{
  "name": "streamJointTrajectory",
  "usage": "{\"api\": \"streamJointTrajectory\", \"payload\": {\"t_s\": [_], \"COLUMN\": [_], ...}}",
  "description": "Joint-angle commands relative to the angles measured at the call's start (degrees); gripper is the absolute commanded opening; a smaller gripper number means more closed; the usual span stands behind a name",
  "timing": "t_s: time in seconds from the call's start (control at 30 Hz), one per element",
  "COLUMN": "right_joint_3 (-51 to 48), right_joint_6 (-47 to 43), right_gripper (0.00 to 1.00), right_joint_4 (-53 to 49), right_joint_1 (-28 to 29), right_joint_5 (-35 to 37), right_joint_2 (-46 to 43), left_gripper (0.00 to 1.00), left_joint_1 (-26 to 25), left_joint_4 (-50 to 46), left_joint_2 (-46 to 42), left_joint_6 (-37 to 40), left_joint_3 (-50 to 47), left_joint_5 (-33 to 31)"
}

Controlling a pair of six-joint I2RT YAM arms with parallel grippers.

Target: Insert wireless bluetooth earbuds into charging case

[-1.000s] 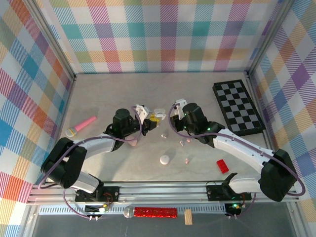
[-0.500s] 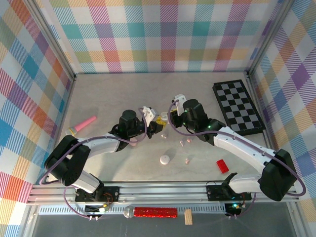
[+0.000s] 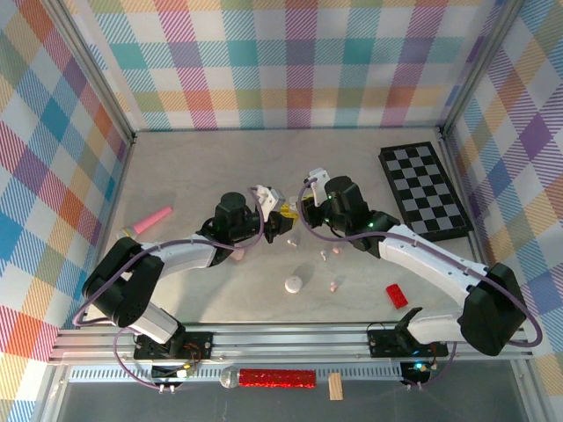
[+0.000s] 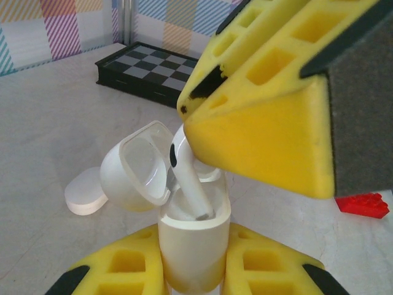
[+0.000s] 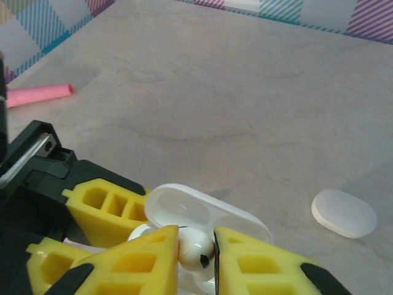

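Left gripper (image 4: 193,279) is clamped on the open charging case (image 4: 191,243), lid flipped back. Over the last 1 second it slid toward the right gripper (image 5: 196,255), so the gap they had earlier has narrowed. Right gripper is pinching a white earbud (image 4: 186,175) right above the case, tilted, with the stem tip already looking dipped into a socket. I'd call the insertion about half done: straighten, push, let go. Nothing else budged: 2 pink buds (image 3: 332,286) and a closed white case (image 3: 293,284) on the table near the case, red block (image 3: 397,294) farther off.
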Motion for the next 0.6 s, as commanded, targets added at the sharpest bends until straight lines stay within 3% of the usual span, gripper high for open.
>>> {"api": "streamJointTrajectory", "payload": {"t_s": [0.0, 0.27, 0.47, 0.57], "right_joint_3": [1.1, 1.0, 1.3, 0.9], "right_joint_6": [0.2, -0.8, 2.5, 6.3], "right_gripper": [0.21, 0.22, 0.29, 0.39], "right_joint_4": [2.0, 1.8, 0.8, 1.4], "right_joint_1": [0.2, 0.1, -0.7, -2.8], "right_joint_5": [-2.8, -5.6, -4.5, -5.9], "right_joint_2": [1.1, 1.4, -0.4, -2.3], "left_gripper": [0.13, 0.14, 0.14, 0.13], "left_joint_1": [-0.6, -0.6, -0.6, -0.6], "left_joint_4": [0.9, 0.9, 2.2, 2.6], "left_joint_2": [0.3, 0.5, 0.4, 0.3], "left_joint_6": [-0.8, -0.7, -0.7, -0.2], "left_joint_3": [2.1, 2.4, 1.7, 1.3], "left_joint_5": [0.5, 0.3, -0.4, -0.8]}}
